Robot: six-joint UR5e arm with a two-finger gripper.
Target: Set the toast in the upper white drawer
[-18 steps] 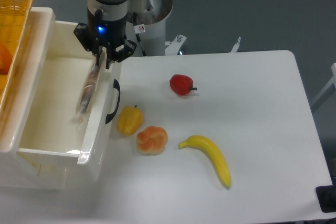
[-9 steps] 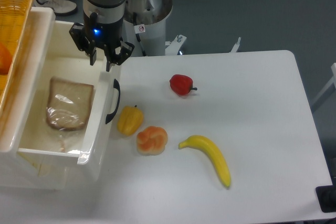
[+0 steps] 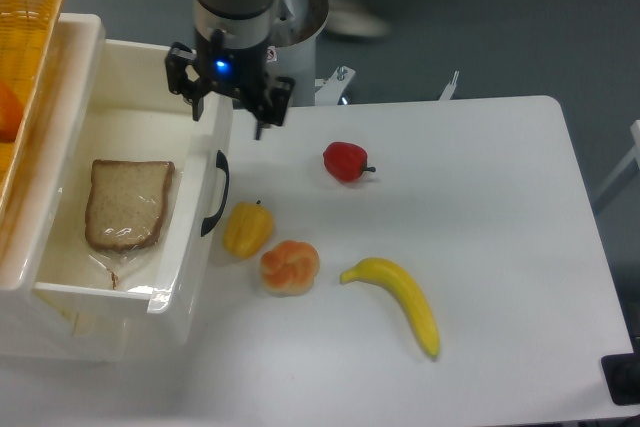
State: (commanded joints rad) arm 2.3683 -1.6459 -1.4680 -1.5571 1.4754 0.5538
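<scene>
On the far left I see the corner of a yellow basket point(image 3: 22, 57) with something orange in it, sitting above the drawer point(image 3: 195, 247), which stands pulled out so its open top can take things from above. The toast point(image 3: 127, 204) lies flat on the drawer floor, a tan slice with a darker crust, and the glossy crinkle at its lower edge tells me it is wrapped in clear film; I judge the placing done. Just right of it, my gripper point(image 3: 229, 110) hangs above the drawer's front wall and the table point(image 3: 480, 207), its jaws spread apart and holding nothing. Further right, out on the table, sit a yellow pepper point(image 3: 247, 229), a bread roll point(image 3: 290, 267), a red pepper point(image 3: 346, 161) and a banana point(image 3: 398, 302), all outside the drawer.
</scene>
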